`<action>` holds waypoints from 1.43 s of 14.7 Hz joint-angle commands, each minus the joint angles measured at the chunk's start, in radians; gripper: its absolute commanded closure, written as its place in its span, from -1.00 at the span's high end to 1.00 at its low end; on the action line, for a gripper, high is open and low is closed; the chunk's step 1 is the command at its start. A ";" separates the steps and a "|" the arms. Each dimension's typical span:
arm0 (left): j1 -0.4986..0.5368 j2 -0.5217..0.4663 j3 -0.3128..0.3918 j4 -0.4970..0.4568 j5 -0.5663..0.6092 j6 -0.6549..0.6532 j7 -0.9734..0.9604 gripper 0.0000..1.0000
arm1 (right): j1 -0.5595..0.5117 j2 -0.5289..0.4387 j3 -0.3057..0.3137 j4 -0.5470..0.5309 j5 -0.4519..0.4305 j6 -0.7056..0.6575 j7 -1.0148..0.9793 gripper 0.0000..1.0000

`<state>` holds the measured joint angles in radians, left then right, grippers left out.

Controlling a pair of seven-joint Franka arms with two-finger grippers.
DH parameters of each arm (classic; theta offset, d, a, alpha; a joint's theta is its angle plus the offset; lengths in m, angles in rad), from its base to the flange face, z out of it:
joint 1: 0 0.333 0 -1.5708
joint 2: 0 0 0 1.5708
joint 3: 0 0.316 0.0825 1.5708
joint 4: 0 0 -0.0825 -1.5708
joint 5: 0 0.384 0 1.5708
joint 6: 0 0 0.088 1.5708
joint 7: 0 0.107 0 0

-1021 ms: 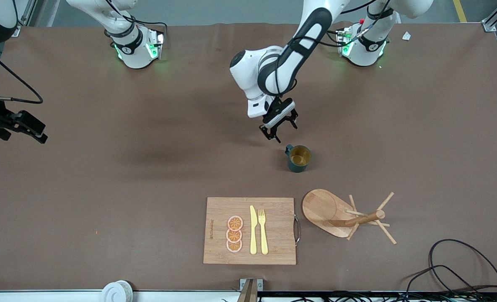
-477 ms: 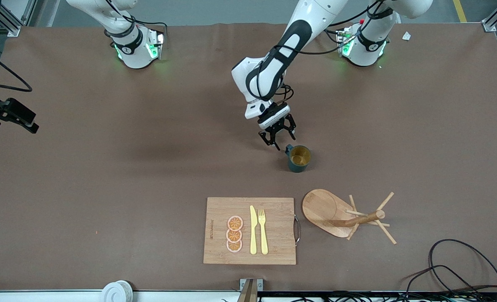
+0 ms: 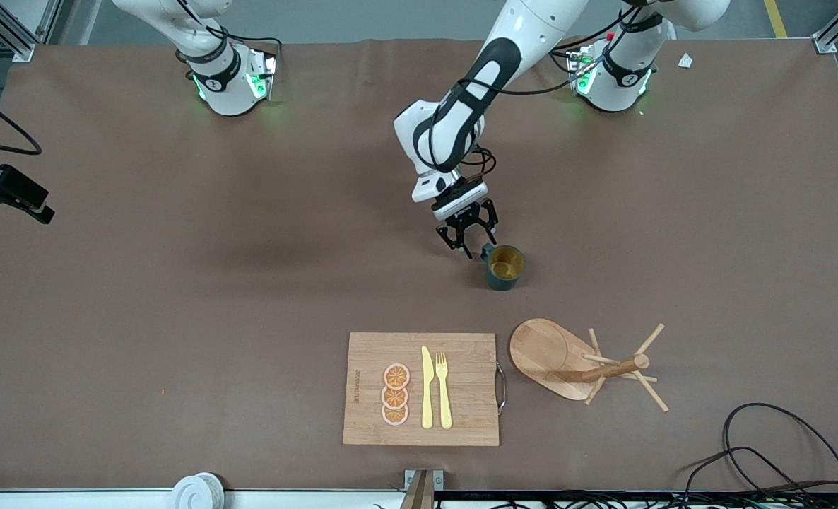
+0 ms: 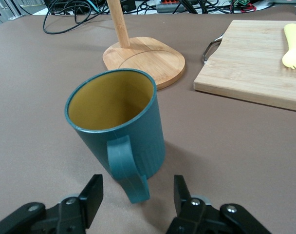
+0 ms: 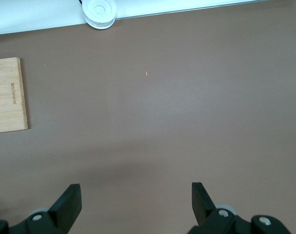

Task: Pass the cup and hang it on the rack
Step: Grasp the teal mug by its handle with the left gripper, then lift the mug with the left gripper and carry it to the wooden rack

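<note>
The brown table (image 3: pixel 179 318) carries the cup (image 3: pixel 504 267), the rack (image 3: pixel 567 360) and a cutting board (image 3: pixel 461 389).

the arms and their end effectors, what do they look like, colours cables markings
Both arms are glossy white with black joint bands, and black cables run along them. Their bases glow green at the table's edge. The left end effector is a white block with two black fingers, each tipped with a flat black pad and fixed with silver screws. The right end effector has the same black fingers and screws.
</note>
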<state>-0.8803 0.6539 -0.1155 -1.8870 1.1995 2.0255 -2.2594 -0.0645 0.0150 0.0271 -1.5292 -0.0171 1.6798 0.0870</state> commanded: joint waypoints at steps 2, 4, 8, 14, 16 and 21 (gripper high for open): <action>0.012 0.001 0.000 0.000 0.026 0.015 -0.081 0.31 | -0.015 0.008 0.014 0.018 0.011 -0.012 -0.003 1.00; 0.023 0.000 0.000 0.005 0.025 0.013 -0.098 0.29 | -0.017 0.010 0.014 0.018 0.011 -0.012 -0.006 1.00; 0.024 0.003 0.000 0.000 0.025 0.002 -0.098 0.14 | -0.017 0.010 0.014 0.018 0.011 -0.011 -0.004 1.00; 0.029 -0.003 -0.001 0.045 -0.030 0.002 -0.082 -0.98 | -0.011 0.010 0.014 0.023 0.009 -0.008 -0.006 1.00; 0.032 -0.011 -0.001 0.098 -0.122 0.002 -0.011 -0.99 | -0.009 0.010 0.016 0.031 0.011 -0.011 -0.006 1.00; 0.104 -0.054 0.002 0.323 -0.470 -0.004 0.211 -0.99 | -0.009 0.008 0.016 0.031 0.009 -0.011 -0.003 1.00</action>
<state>-0.8177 0.6256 -0.1109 -1.6456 0.8355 2.0259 -2.1149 -0.0640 0.0164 0.0335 -1.5159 -0.0165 1.6798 0.0869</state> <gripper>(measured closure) 0.789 0.000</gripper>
